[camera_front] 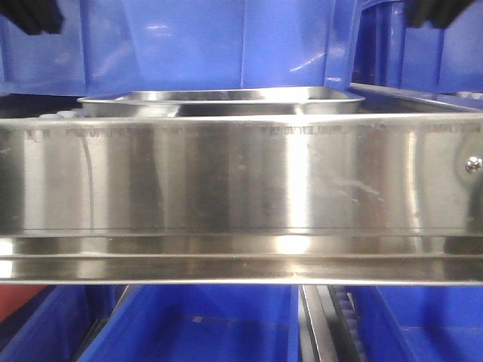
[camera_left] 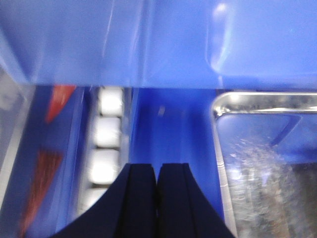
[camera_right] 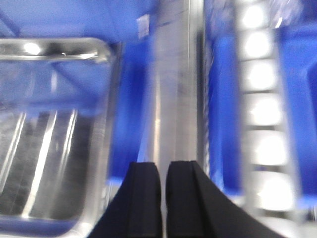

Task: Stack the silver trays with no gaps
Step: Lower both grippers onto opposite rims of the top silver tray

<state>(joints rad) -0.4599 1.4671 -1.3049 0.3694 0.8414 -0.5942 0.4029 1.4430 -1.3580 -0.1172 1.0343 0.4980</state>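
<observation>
A silver tray (camera_front: pixel 219 102) lies behind the steel rail, in front of the blue bins. Only its rim and near wall show, and I cannot tell whether it is one tray or more. My left gripper (camera_left: pixel 157 171) is shut and empty. It hangs over a blue surface, just left of the tray's corner (camera_left: pixel 267 163). My right gripper (camera_right: pixel 163 168) is shut with only a thin slit between the fingers and holds nothing. It hangs over a steel strip, just right of the tray (camera_right: pixel 49 148). Both wrist views are blurred.
A long brushed-steel rail (camera_front: pixel 241 188) with a screw (camera_front: pixel 473 163) crosses the front view. Blue bins (camera_front: pixel 211 38) stand behind the tray, and more blue bins (camera_front: pixel 204 324) sit below the rail. White rollers (camera_left: pixel 106 134) run left of the left gripper, and others (camera_right: pixel 260 114) right of the right gripper. Black arm parts (camera_front: pixel 30 15) show at the top corners.
</observation>
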